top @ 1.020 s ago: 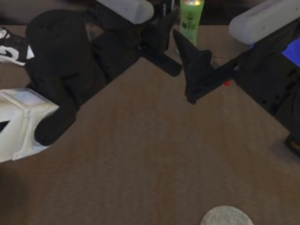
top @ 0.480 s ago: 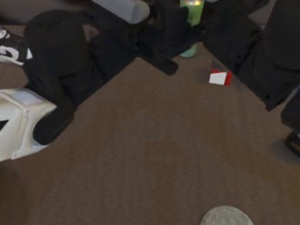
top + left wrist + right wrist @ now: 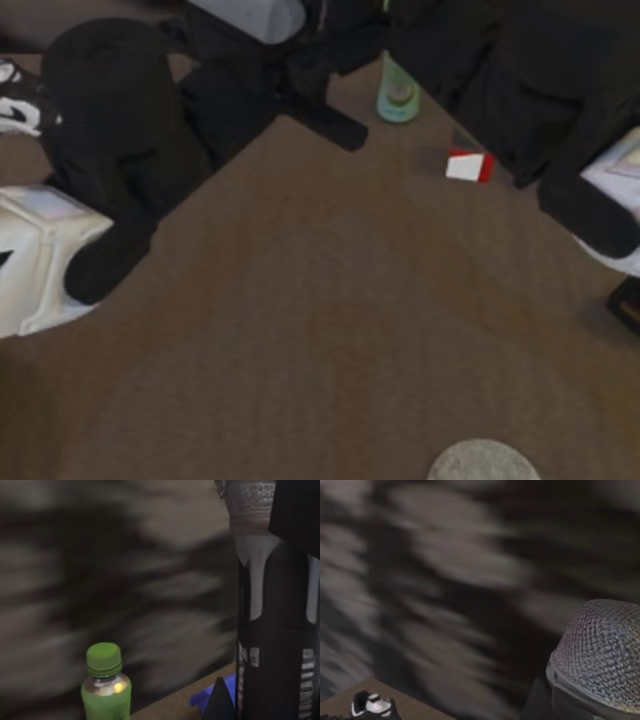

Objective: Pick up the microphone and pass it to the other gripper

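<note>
Top cam overhead; wrist cams share microphone [image 3: 600,655] close-up.

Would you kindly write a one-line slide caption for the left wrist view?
Left wrist view: the microphone upright close by, silver mesh head above its black handle, with a green-capped bottle standing beyond.

And here we are at a rendered tabletop set, no real room at all: a flat brown table [image 3: 330,330] fills the top view, and past its edge the wrist views give only smeared grey and black streaks. Scattered props mark it as a test bench, with a green bottle [image 3: 106,687], a small red-and-white block [image 3: 469,165], a black-and-white shoe [image 3: 372,706] and a grey disc [image 3: 484,461].
</note>
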Tool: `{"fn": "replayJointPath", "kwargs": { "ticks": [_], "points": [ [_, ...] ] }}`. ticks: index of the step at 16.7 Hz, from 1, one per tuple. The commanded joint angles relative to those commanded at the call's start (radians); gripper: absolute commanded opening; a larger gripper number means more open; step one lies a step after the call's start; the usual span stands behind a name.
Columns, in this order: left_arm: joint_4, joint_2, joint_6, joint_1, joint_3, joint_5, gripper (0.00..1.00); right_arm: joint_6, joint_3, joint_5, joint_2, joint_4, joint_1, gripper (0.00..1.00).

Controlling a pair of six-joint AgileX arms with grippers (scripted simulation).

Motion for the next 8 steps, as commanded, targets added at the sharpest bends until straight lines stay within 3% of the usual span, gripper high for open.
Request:
{"fn": "replayJointPath", "kwargs": {
  "ticks": [1,8],
  "points": [
    [0.0,0.0,0.0,0.0,0.0,0.0,0.0,0.0,0.0,0.0,0.0,0.0,0.0,1.0],
    [0.0,0.0,0.0,0.0,0.0,0.0,0.0,0.0,0.0,0.0,0.0,0.0,0.0,0.47]
  ]
}}
